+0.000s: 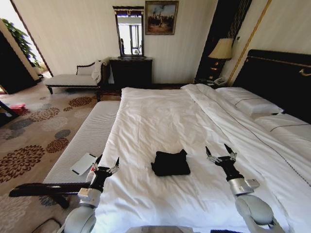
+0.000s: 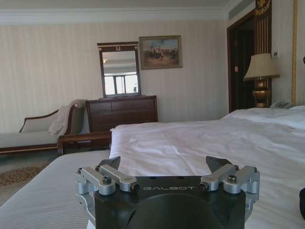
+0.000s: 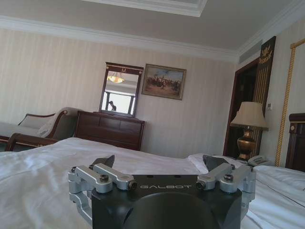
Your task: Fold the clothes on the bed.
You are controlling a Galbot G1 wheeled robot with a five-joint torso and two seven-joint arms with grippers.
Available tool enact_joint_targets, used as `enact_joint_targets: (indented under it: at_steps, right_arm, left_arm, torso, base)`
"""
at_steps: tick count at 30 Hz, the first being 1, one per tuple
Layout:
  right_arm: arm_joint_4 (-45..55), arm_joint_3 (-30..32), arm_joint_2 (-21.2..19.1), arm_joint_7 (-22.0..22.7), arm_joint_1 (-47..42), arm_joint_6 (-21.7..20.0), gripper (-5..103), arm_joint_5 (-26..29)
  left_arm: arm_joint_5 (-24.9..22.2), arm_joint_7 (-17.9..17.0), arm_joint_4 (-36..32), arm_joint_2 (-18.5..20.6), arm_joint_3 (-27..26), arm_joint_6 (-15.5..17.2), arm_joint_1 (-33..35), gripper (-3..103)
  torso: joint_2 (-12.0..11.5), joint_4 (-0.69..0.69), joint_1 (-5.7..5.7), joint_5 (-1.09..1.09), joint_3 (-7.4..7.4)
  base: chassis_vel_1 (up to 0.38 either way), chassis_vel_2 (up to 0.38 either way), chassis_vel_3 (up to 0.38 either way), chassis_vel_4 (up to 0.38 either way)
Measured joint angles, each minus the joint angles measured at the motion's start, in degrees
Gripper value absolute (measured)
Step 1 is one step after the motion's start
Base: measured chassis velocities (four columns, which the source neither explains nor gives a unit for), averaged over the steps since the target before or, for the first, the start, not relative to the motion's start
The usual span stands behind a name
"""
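Centrally, low in the head view, the black T-shirt (image 1: 170, 163) lies as a compact folded bundle on the white duvet (image 1: 160, 126) of the bed (image 1: 146, 194), with bare bedding all around it. Left gripper (image 1: 107, 162) hovers at lower left of the frame over the bed's edge, fingers spread wide and holding nothing; right gripper (image 1: 219, 151) hovers at lower right over the duvet, likewise spread and empty. Each stands well apart from the shirt, one on either side, and nothing lies between either gripper and the garment. Beside the left gripper, a flat white card-like object (image 1: 83, 163) rests on the narrow ribbed bench (image 1: 87, 141) that runs along the bed's left side; a dark bar-shaped object (image 1: 46, 189) extends across the lower left corner. White pillows (image 1: 248, 102) occupy the right of the frame against the dark headboard (image 1: 277, 77), and a lamp (image 1: 222, 51) stands at upper right beside them. At upper centre, a dark wooden dresser (image 1: 130, 73) carries a framed mirror (image 1: 129, 31), with a framed painting (image 1: 161, 17) on the pale striped wall just to its right. A pale chaise longue (image 1: 73, 77) sits at upper left on the flower-patterned carpet (image 1: 29, 145). In the left wrist view the open fingers (image 2: 112, 177) frame the same dresser (image 2: 121, 112); the right wrist view shows its fingers (image 3: 107, 176) equally parted.
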Motion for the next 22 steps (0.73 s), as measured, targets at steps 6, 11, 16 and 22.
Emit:
enact_joint_targets:
  at_steps: [6, 11, 16, 22]
  right_arm:
    - [0.00, 0.00, 0.00, 0.00, 0.00, 0.00, 100, 0.00]
    - [0.00, 0.00, 0.00, 0.00, 0.00, 0.00, 100, 0.00]
    - [0.00, 0.00, 0.00, 0.00, 0.00, 0.00, 100, 0.00]
    - [0.00, 0.00, 0.00, 0.00, 0.00, 0.00, 100, 0.00]
  left_arm:
    - [0.00, 0.00, 0.00, 0.00, 0.00, 0.00, 0.00, 100]
    - [0.00, 0.00, 0.00, 0.00, 0.00, 0.00, 0.00, 100]
    - [0.00, 0.00, 0.00, 0.00, 0.00, 0.00, 0.00, 100]
    - [0.00, 0.00, 0.00, 0.00, 0.00, 0.00, 0.00, 100]
  torso:
    - [0.00, 0.00, 0.00, 0.00, 0.00]
    - [0.00, 0.00, 0.00, 0.00, 0.00]
    - [0.00, 0.00, 0.00, 0.00, 0.00]
    - [0.00, 0.00, 0.00, 0.00, 0.00]
  base:
    - [0.000, 0.000, 0.000, 0.000]
    - [0.000, 0.000, 0.000, 0.000]
    - [0.000, 0.000, 0.000, 0.000]
    - [0.000, 0.000, 0.000, 0.000]
